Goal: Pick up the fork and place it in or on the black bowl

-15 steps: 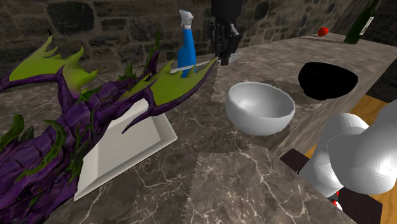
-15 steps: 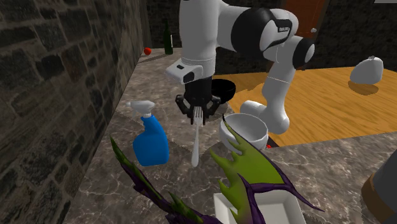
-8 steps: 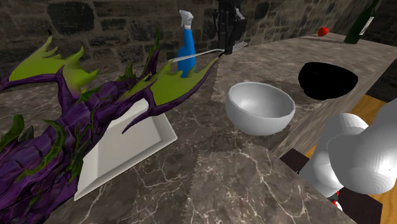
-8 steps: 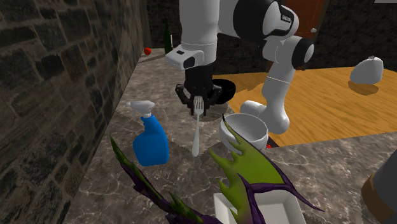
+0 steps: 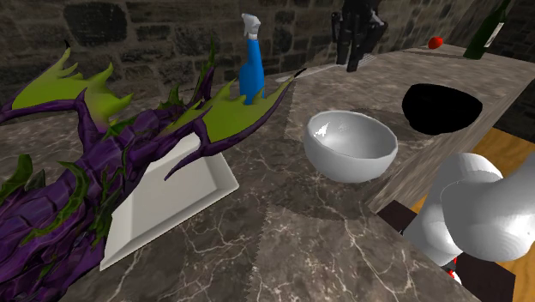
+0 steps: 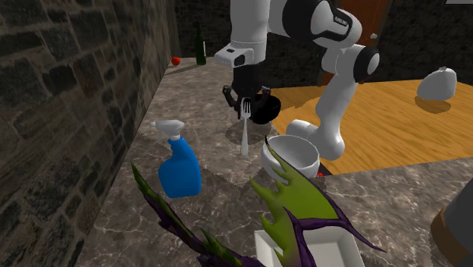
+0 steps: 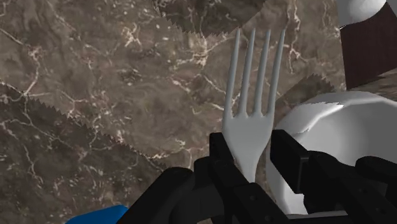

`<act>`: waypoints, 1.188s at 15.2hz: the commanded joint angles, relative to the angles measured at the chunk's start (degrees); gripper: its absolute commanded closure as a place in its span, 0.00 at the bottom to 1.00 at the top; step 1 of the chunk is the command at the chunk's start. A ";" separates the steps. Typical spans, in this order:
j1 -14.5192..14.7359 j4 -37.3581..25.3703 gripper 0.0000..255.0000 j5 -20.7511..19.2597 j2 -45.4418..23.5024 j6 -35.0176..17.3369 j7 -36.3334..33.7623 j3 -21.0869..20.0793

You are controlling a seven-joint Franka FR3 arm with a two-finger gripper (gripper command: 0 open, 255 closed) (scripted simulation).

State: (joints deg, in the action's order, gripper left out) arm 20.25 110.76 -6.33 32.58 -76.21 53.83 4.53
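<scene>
Shoulder view first: I see the gripper (image 5: 352, 62) up near the stone wall, closed on the fork (image 5: 314, 70). It holds the fork near the tine end, and the handle runs out toward this view's left, toward the blue spray bottle (image 5: 250, 70). The black bowl (image 5: 441, 108) sits on the marble counter (image 5: 291, 232) to the right of the gripper and apart from it. The white bowl (image 5: 351, 146) lies nearer the camera.

On to the second exterior view: the gripper (image 6: 245, 106) points down with the fork (image 6: 244, 135) clamped between its fingers. The tines are up at the fingers and the handle reaches out level above the counter (image 6: 205, 197), toward this camera. The black bowl (image 6: 267, 111) shows just behind the gripper, partly hidden by it. The white bowl (image 6: 292, 155) is to the fork's right, the spray bottle (image 6: 180, 165) to its left.

Wrist view: the two fingers of the gripper (image 7: 254, 156) clasp the fork (image 7: 253, 111) at its neck, and the four tines stick out past them over the marble. The white bowl (image 7: 327, 127) lies beside one finger.
</scene>
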 commanded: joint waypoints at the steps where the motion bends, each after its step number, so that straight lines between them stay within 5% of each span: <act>1: -0.57 2.14 1.00 -1.08 3.11 0.79 1.91 1.36; 18: -5.51 8.99 1.00 -15.43 23.64 10.92 20.20 14.36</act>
State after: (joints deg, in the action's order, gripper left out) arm 15.16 119.22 -20.49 54.57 -66.07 72.64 18.03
